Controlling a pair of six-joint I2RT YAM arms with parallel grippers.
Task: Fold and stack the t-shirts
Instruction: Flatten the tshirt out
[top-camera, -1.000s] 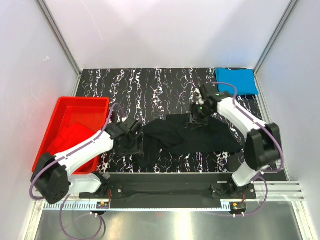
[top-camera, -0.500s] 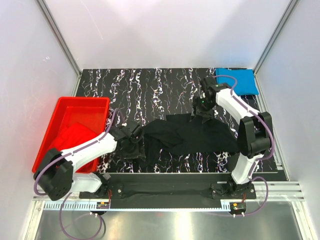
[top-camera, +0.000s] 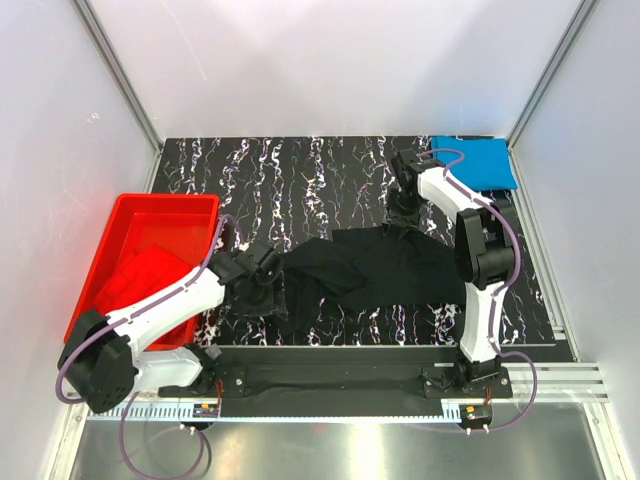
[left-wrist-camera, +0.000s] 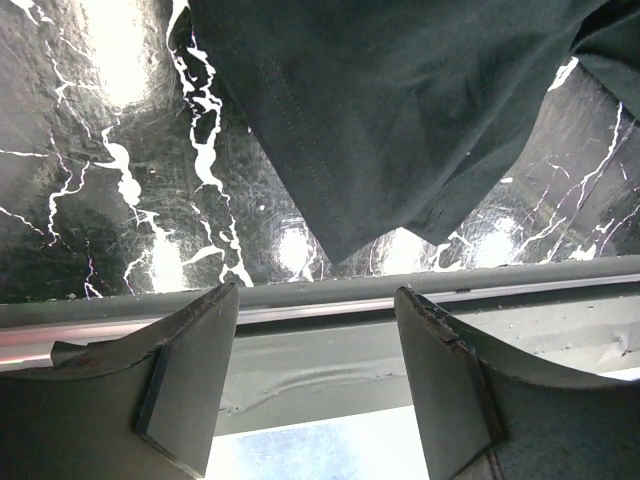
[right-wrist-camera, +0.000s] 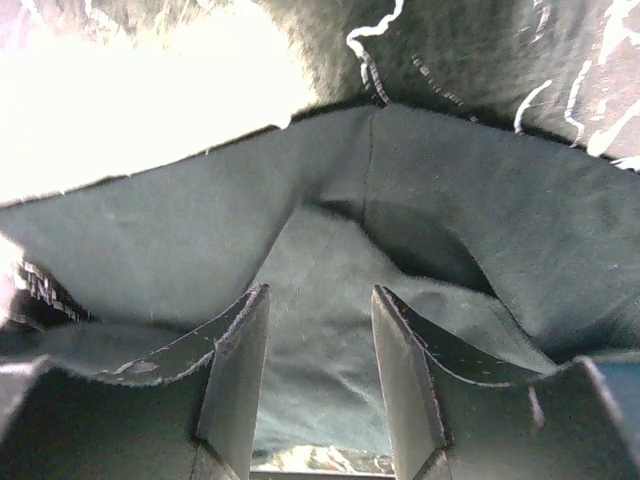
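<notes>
The black t-shirt (top-camera: 380, 265) is lying rumpled, with the left gripper (left-wrist-camera: 315, 300) hovering empty, jaws apart, at its left end and the right gripper (right-wrist-camera: 315, 290) hanging spread-fingered over its far edge. Looks like they're spreading it for folding, so next they're needing to pinch those edges

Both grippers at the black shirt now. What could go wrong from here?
1. Left gripper is open, and the hem corner of the black t-shirt lies ahead of its fingertips, not between them; closing here would likely miss.
2. Right gripper is open over a creased, layered patch; it may pinch several layers and skew the fold.
3. That corner lies close to the near edge of the table; dragging it nearer could pull fabric over.
</notes>
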